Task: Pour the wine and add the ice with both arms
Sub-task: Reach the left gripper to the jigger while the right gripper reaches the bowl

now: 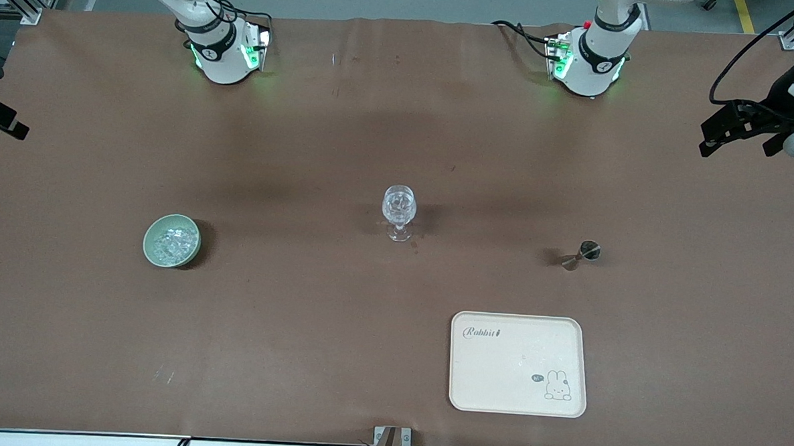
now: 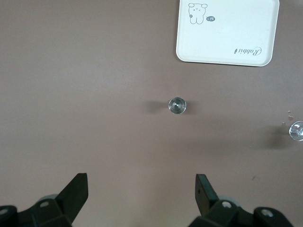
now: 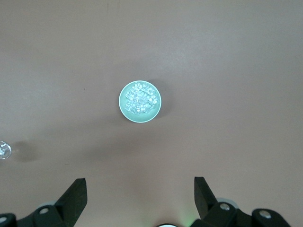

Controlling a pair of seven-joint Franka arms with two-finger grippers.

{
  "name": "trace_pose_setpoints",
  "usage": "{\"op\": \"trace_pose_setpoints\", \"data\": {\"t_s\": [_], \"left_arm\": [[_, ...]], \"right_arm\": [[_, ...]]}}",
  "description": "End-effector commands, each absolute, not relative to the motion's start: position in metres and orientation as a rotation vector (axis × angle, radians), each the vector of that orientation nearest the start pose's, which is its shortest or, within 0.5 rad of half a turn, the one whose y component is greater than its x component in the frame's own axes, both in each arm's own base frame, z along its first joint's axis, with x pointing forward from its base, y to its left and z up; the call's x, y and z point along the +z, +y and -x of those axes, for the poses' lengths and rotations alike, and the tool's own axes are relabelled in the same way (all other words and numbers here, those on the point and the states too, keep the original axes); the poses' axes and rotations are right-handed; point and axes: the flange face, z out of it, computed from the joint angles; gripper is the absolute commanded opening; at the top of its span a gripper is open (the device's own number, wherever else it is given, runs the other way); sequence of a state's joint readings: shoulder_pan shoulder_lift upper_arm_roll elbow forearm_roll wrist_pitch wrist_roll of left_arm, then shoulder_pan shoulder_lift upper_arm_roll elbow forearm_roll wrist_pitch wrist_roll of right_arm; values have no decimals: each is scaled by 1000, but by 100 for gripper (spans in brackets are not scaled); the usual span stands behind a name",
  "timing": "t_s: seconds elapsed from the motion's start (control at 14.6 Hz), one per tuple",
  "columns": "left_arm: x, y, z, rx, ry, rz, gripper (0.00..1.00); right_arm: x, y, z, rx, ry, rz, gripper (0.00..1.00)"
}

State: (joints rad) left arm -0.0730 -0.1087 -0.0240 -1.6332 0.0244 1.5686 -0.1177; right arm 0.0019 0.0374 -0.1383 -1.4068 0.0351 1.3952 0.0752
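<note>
Both sets of fingers wide, nothing held. My left gripper (image 2: 140, 191) hangs high over the table at the left arm's end, with the small metal measuring cup (image 2: 177, 105) standing upright under it, ahead of the fingertips. My right gripper (image 3: 140, 191) hangs high over the right arm's end, looking down on the green bowl (image 3: 122, 97) with the ice (image 3: 139, 100) piled in it. Both wait; nothing started.

Layout from the front: wine glass (image 1: 399, 211) mid-table, between bowl (image 1: 151, 231) and measuring cup (image 1: 582, 254), well apart from each. Glass looks to have something clear and glittery in it already, can't tell what. Cream tray (image 1: 517, 396) sits nearer the front camera than the cup, bare.

No bottle in view, so I take the measuring cup as the pour vessel. Can't tell if it's filled.

How I'd do the first step:
- Left: come straight down, centre the waist of the cup between the fingers, close there, not on the flared rim. It's narrow and top-heavy, easy to tip with one finger landing first.
- Lift level, carry over the glass, tilt slowly at the rim.
- Right: bowl is wide and shallow; take it by the rim, one finger inside, or pinch single chunks. Ice is slick, expect slips.
- One arm at the glass at a time. Stemmed glass will topple on any nudge.
</note>
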Motion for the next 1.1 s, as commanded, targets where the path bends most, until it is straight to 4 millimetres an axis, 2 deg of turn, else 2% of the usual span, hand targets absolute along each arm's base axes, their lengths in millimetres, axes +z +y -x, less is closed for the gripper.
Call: {"op": "trace_pose_setpoints", "data": {"t_s": [0.0,0.27,0.41,0.55,0.62,0.69,0.82,0.89,1.03], "left_arm": [[657,-47,-521,-84,-49,3114,100],[654,-46,-533,-74,-47,3115,100],[639,-24,-553,-41,-103,3123,100],[626,-23,-567,-18,-120,3115,100],[612,-21,-575,13,-121,3112,100],[589,-14,-586,73,-149,3110,100],[554,19,-608,154,-244,3106,100],[542,23,-617,180,-304,3115,100],[513,35,-627,253,-550,3079,100]], "right_arm": [[666,-66,-538,80,330,3091,100],[666,-66,-538,80,329,3090,100],[667,-68,-537,84,334,3089,100],[667,-65,-537,87,325,3089,100],[667,-64,-537,85,320,3090,100],[667,-57,-539,83,302,3095,100],[661,-55,-542,90,298,3090,100],[649,-54,-550,104,294,3090,100],[621,-47,-563,114,275,3094,100]]}}
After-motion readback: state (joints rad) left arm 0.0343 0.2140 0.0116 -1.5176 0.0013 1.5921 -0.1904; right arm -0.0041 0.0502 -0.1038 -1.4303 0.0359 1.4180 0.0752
